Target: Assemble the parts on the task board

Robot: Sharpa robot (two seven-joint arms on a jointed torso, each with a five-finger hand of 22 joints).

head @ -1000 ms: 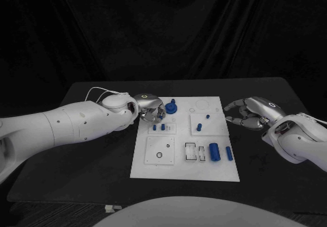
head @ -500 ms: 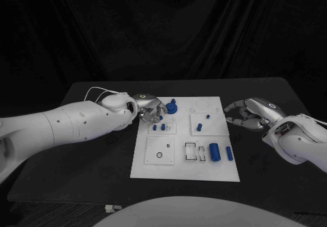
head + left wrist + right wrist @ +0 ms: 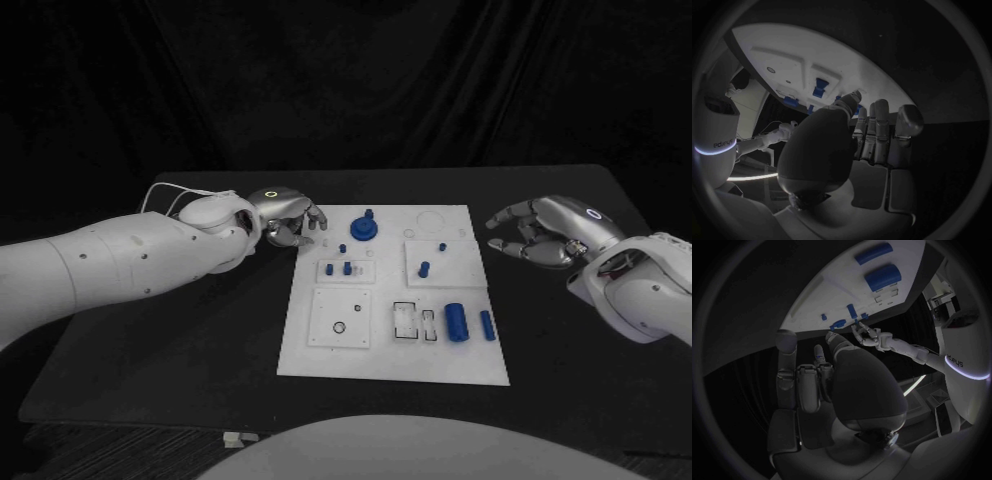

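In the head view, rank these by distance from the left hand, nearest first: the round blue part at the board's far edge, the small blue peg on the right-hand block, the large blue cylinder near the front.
From the left hand:
1. Round blue part, at the task board's far left.
2. Small blue peg, mid-board, right of centre.
3. Large blue cylinder, near the front right.

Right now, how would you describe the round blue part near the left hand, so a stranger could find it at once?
Start at the white board in the middle of the black table. Go to its far edge, toward the left hand. The round blue part stands there, wide and disc-shaped with a small post on top; most other blue pieces are slim.
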